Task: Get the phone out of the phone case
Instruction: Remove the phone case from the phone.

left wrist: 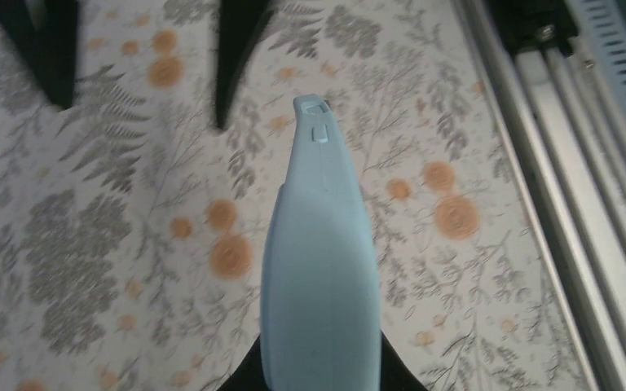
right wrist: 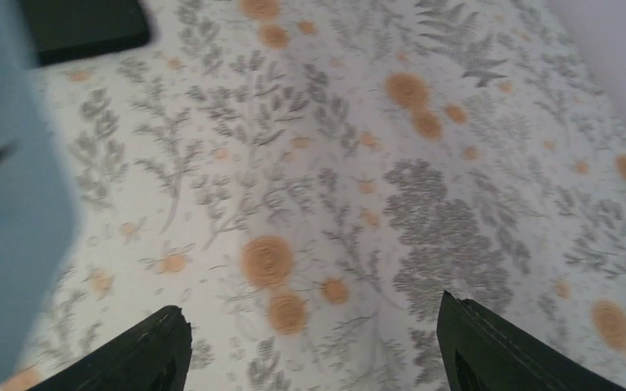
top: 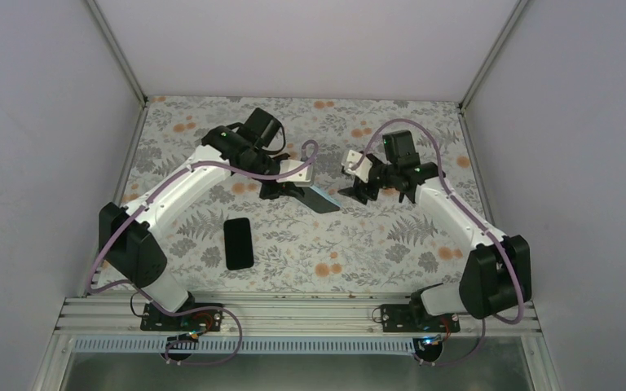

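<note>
The black phone [top: 238,243] lies flat on the floral table, out of the case, near the left arm. It also shows at the top left of the right wrist view [right wrist: 81,24]. My left gripper [top: 284,189] is shut on the light blue phone case [top: 323,200] and holds it above the table. In the left wrist view the case [left wrist: 319,269] sticks out forward from between my fingers [left wrist: 240,379]. My right gripper [top: 355,192] is open and empty, just right of the case's free end. The case fills the left edge of the right wrist view [right wrist: 8,204].
The floral cloth [top: 375,244] covers the table. Grey walls close in the left, right and back sides. An aluminium rail [top: 293,314] runs along the near edge and shows in the left wrist view [left wrist: 554,163].
</note>
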You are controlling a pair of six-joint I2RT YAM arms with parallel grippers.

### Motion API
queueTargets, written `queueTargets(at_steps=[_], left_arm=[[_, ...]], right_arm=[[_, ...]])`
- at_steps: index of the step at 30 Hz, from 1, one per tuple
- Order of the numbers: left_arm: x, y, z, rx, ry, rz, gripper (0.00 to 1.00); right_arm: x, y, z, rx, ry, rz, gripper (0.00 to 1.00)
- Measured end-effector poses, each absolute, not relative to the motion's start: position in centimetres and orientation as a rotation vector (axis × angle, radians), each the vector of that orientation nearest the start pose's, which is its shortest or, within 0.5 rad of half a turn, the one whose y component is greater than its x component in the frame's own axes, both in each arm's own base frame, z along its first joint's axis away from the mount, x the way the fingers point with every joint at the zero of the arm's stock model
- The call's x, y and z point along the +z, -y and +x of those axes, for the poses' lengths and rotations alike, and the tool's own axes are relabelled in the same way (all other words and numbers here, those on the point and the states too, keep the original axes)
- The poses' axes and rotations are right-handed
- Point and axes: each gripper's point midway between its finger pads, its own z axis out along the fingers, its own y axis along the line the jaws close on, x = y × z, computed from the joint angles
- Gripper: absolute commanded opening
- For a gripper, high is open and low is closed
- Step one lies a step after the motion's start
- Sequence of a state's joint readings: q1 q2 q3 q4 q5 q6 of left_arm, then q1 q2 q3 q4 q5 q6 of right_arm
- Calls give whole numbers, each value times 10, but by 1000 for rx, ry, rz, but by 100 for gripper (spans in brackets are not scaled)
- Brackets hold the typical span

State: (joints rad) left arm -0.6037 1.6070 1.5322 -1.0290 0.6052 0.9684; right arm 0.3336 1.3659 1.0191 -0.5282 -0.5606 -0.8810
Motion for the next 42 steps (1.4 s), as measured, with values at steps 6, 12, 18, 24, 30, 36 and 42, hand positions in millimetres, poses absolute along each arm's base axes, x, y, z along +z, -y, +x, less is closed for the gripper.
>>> queueTargets(at_steps=[6, 12, 18, 24, 30, 36, 42], left_arm=[[230, 305, 234, -769, -1595, 1927, 2], [224, 303, 237, -749, -1610, 1930, 2], [217, 299, 242, -691, -1636, 1938, 2], [217, 299, 245, -678, -1639, 1936, 2], [219, 300, 248, -673, -1634, 1932, 2], [218, 300, 249, -664, -1638, 1933, 2], [218, 300, 249, -663, -1638, 1933, 2]], right_arm=[[203, -210, 339, 352, -1715, -1445, 79], [212, -207, 340, 306, -1707, -1443, 82], [200, -189, 302, 298, -1735, -1515, 78], [193, -193, 274, 352, -1741, -1569, 77], [183, -202, 267, 392, -1744, -1610, 76], [175, -203, 266, 406, -1763, -1612, 75], [169, -204, 262, 430, -1770, -1620, 74]])
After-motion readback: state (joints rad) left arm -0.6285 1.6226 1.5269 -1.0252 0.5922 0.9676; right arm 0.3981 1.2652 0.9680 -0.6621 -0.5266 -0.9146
